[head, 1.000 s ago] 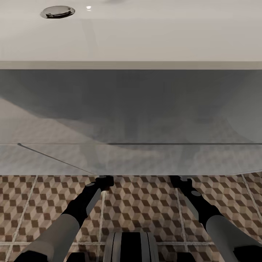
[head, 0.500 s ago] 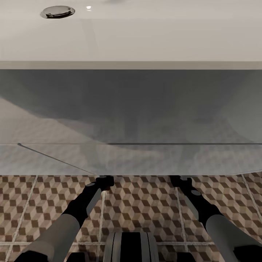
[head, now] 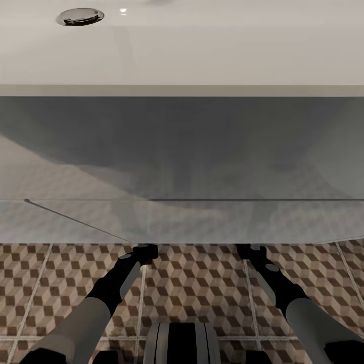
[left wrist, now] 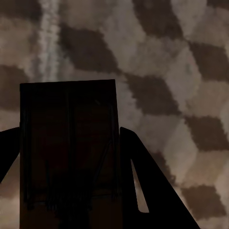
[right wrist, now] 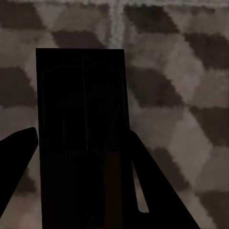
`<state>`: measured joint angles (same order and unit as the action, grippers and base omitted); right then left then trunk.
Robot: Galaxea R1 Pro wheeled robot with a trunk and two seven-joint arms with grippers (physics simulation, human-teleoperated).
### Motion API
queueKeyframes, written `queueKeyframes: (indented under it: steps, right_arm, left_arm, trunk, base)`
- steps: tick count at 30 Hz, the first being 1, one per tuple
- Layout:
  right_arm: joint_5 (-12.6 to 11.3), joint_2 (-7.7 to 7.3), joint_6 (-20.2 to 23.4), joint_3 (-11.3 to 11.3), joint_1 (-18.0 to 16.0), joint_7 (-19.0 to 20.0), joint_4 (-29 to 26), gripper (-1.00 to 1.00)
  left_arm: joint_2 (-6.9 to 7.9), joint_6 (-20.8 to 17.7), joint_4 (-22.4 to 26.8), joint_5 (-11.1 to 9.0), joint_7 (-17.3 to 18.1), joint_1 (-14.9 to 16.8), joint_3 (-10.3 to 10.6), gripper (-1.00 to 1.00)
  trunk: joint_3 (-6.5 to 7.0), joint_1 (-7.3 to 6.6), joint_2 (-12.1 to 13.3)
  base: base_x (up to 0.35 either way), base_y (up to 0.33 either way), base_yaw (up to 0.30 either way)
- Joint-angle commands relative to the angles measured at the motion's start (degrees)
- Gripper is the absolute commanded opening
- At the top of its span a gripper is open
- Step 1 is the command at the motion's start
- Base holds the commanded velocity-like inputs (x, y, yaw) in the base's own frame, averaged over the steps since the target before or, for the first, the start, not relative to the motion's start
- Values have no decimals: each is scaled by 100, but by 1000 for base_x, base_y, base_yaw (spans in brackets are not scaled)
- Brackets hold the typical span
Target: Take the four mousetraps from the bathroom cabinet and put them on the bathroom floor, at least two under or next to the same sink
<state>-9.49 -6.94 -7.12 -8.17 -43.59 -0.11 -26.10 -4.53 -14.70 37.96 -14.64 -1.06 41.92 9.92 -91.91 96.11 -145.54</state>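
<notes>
both arms reach under sink [head: 182, 55]. l fingers [left wrist: 71, 191] pinch mousetrap [left wrist: 69, 143], r fingers [right wrist: 81, 191] pinch another mousetrap [right wrist: 81, 133], both just above bathroom floor [head: 202, 283]. should lower flat before spreading, no drop.

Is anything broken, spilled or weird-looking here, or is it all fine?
Nothing looks damaged or spilled. The only unusual sight: each gripper holds a mousetrap over the patterned bathroom floor, one in the left gripper and one in the right gripper. Both arms reach under the white bathroom sink, so their tips are hidden from the head camera.
</notes>
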Motion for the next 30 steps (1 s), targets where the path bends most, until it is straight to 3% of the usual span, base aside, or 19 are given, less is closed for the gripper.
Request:
queueKeyframes:
  steps: [1,30]
  right_arm:
    - [-2,2,0,0,0,1,0,-100]
    - [-9,17,0,0,0,35,7,-100]
  left_arm:
    - [4,0,0,21,-8,0,1,-100]
    - [41,178,14,23,-8,56,1,-100]
  trunk:
    - [0,0,0]
    - [0,0,0]
  base:
    - [0,0,0]
    - [0,0,0]
